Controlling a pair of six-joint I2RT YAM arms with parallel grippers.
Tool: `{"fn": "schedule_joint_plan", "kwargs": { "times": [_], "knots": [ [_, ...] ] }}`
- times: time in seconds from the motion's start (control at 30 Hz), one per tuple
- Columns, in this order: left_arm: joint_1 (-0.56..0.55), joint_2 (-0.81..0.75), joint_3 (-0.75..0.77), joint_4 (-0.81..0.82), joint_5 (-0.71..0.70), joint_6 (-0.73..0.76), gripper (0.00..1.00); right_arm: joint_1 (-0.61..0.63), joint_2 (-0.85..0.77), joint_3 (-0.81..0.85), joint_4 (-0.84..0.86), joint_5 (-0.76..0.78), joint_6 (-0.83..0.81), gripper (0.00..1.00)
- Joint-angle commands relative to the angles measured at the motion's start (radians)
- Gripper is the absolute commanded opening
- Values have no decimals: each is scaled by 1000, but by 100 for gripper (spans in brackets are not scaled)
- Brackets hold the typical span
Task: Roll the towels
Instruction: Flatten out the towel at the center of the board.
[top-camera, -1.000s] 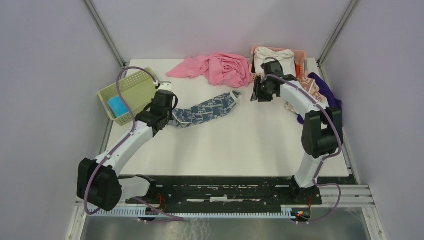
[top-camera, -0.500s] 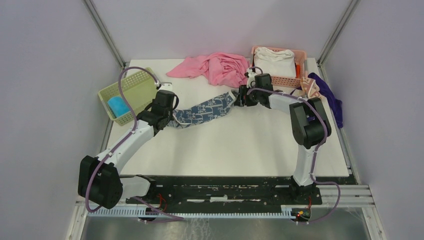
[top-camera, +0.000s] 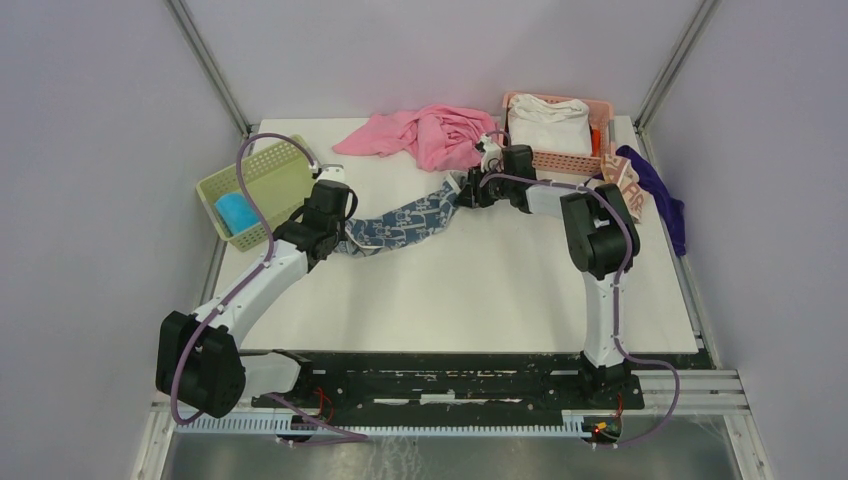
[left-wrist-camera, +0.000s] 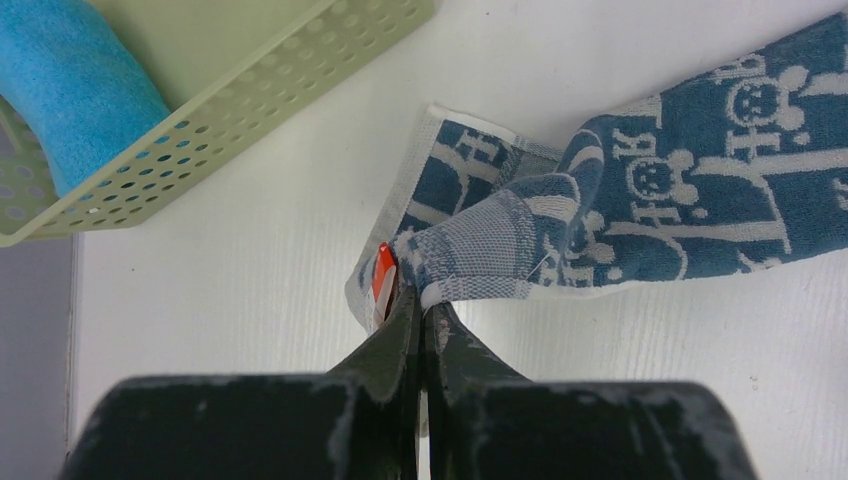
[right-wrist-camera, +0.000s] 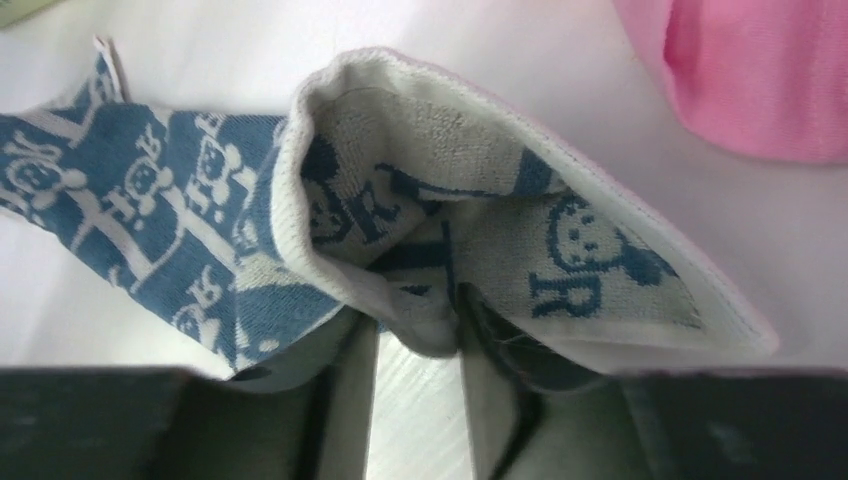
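A dark blue towel with white print (top-camera: 405, 220) lies stretched across the back of the table. My left gripper (left-wrist-camera: 418, 290) is shut on its left corner, beside an orange tag, and shows in the top view (top-camera: 338, 238). At the towel's right end, my right gripper (right-wrist-camera: 420, 320) is closing its fingers on a fold of the cloth (right-wrist-camera: 430, 300), with the rest draped over them. A rolled bright blue towel (top-camera: 236, 212) lies in the green basket (top-camera: 270, 175). A cream towel with lettering (top-camera: 622, 185) lies at the table's right edge.
A large pink cloth (top-camera: 435, 135) is heaped at the back, close behind my right gripper (top-camera: 468, 190). A pink basket (top-camera: 600, 105) at the back right holds a white cloth (top-camera: 548, 122). A purple cloth (top-camera: 660, 195) lies along the right edge.
My right gripper has swung left from the pink basket to the printed towel's right end and is closing on it, and that end has shifted left. My left arm has not moved.
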Motion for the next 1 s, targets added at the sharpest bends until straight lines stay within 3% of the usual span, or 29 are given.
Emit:
{"fn": "schedule_joint_plan", "kwargs": {
  "times": [0.0,0.17,0.3,0.47,0.67,0.8,0.97],
  "knots": [
    [4,-13,28,25,-31,29,3,-2,9,74,12,-56,2,35],
    [6,-20,32,31,-88,33,3,-34,-51,94,-138,-49,30,1],
    [29,44,152,-9,-128,9,3,-110,-124,193,-353,-86,55,0],
    [55,171,367,7,-137,53,3,-242,-176,438,-643,-121,96,0],
    [65,270,596,30,-156,108,3,-371,-262,557,-701,-183,185,1],
    [65,187,510,104,-89,110,3,-394,-380,436,-690,-180,194,1],
    [63,51,264,128,116,19,3,-395,-554,12,-537,-129,325,4]
  ]
}}
